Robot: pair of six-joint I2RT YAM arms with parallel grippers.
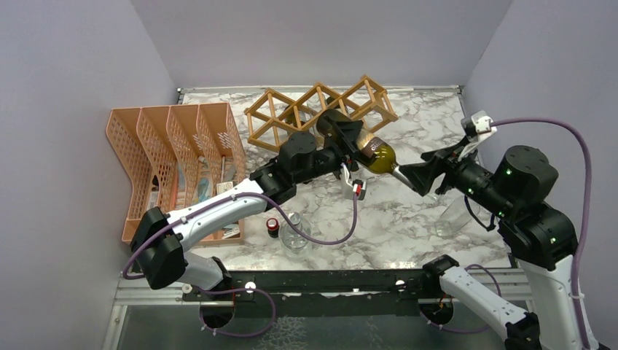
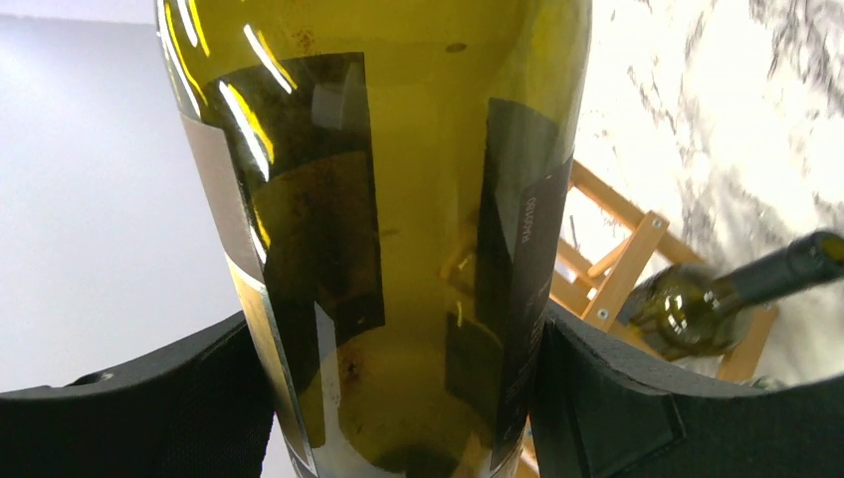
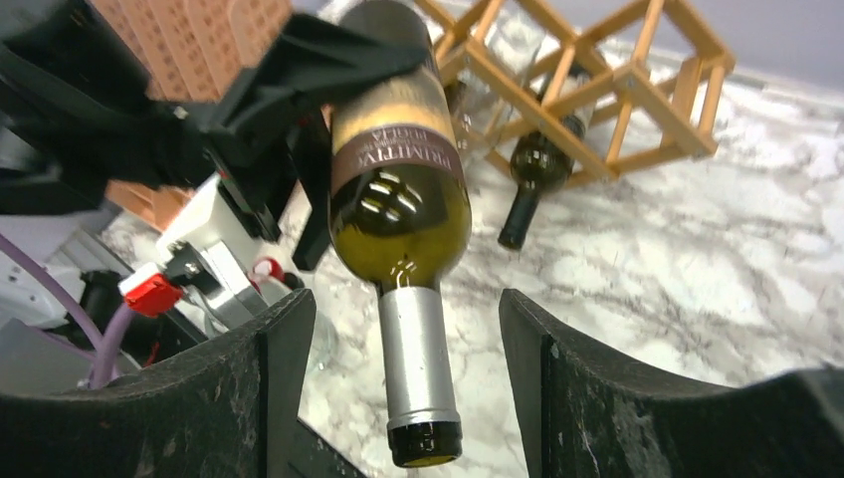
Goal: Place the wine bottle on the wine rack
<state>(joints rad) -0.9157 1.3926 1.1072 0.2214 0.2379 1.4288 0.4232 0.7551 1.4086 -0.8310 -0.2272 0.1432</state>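
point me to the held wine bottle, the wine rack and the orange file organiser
wine bottle [image 1: 379, 156], top view, on its olive glass shoulder
wine rack [image 3: 630, 78], right wrist view, on a wooden slat joint
orange file organiser [image 1: 146, 146], top view, on a mesh divider

- The wine rack [image 1: 321, 111] stands at upper centre of the top view, at the back of the table [image 1: 408, 219].
- A file organiser [image 1: 175, 157] sits left of it, along the left edge.
- The wine bottle [image 1: 377, 154] hangs mid-frame, in front of the rack's right part. Its body is clamped in the left gripper [image 1: 348, 142], and its neck points right between the spread fingers of the right gripper [image 1: 405, 175].
- A second bottle [image 3: 534, 169] lies in a rack cell.
- A jar [image 1: 295, 232] and a small bottle [image 1: 272, 227] stand side by side at lower centre.
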